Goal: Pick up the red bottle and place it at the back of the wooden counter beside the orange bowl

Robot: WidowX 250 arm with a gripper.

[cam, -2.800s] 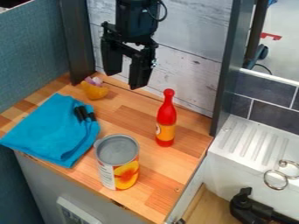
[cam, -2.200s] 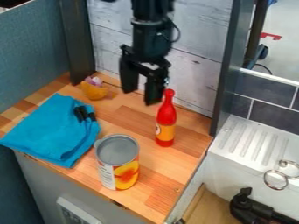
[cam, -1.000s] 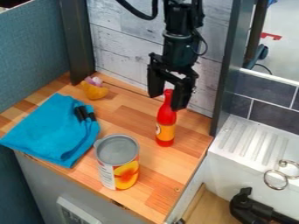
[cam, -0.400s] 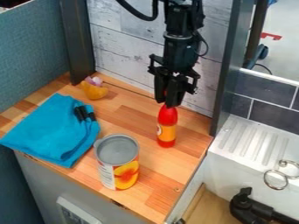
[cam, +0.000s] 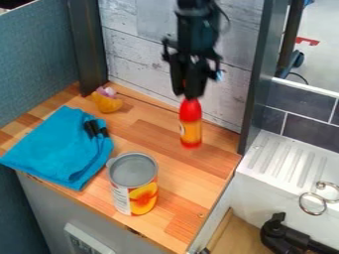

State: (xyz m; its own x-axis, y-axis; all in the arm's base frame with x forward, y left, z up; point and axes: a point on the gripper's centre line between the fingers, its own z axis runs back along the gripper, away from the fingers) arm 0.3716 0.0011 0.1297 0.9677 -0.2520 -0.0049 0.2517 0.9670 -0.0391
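The black two-finger tool (cam: 189,94) is closed around the neck of the slim red plastic bottle with orange label (cam: 191,124), upright directly below.

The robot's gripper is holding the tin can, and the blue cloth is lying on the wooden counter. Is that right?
Not quite: the gripper is holding the red bottle by its neck, not the tin can, as the camera view shows. The blue cloth is indeed lying on the wooden counter.
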